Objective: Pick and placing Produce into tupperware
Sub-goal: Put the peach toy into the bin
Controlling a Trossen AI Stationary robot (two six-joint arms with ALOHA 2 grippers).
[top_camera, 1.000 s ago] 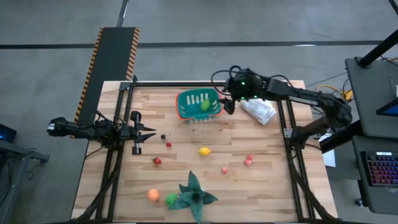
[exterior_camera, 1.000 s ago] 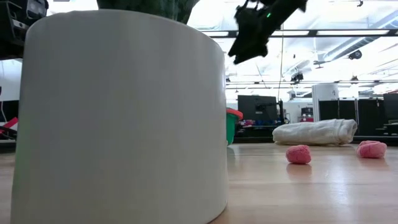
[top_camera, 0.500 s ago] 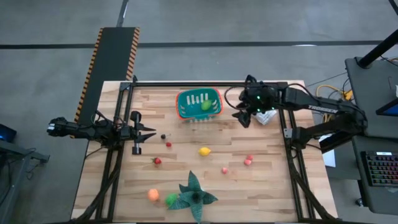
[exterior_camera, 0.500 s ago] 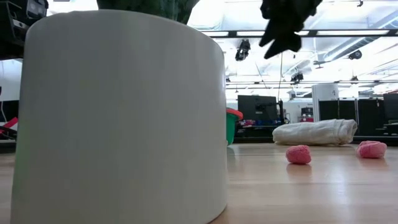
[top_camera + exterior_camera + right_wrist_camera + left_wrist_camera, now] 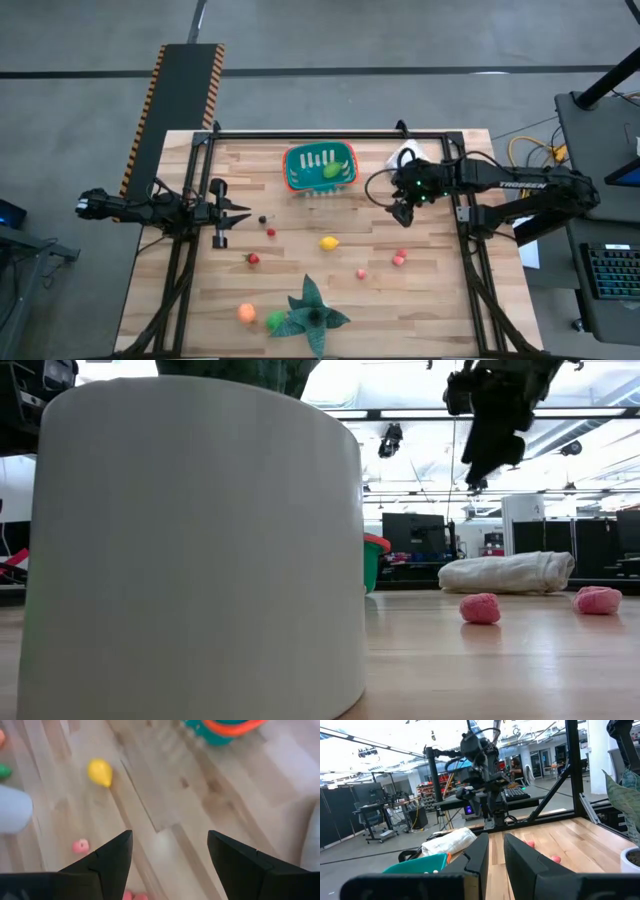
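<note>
Tupperware (image 5: pixel 320 167) near the counter's (image 5: pixel 440 300) far edge; produce (image 5: pixel 329 242) scattered mid-counter; leafy plant (image 5: pixel 313 313) at the near edge.

Table: a pale wooden plank top (image 5: pixel 300 290) is lying inside a black metal frame (image 5: pixel 178 270).
Leafy plant: a dark green star-shaped thing (image 5: pixel 315 312) is sitting at the near edge of the table, about the middle.
White pot: a broad white cylinder (image 5: pixel 195 550) is filling the left of the low view, with dark leaves showing above it.
Towel: a folded white cloth towel (image 5: pixel 508 572) is lying at the far right of the table.
Ramp: a dark panel with orange-and-black striped edges (image 5: pixel 180 100) is lying on the floor beyond the table's far left corner.
Keyboard: a lit one (image 5: pixel 610 272) is sitting on a desk to the right.
</note>
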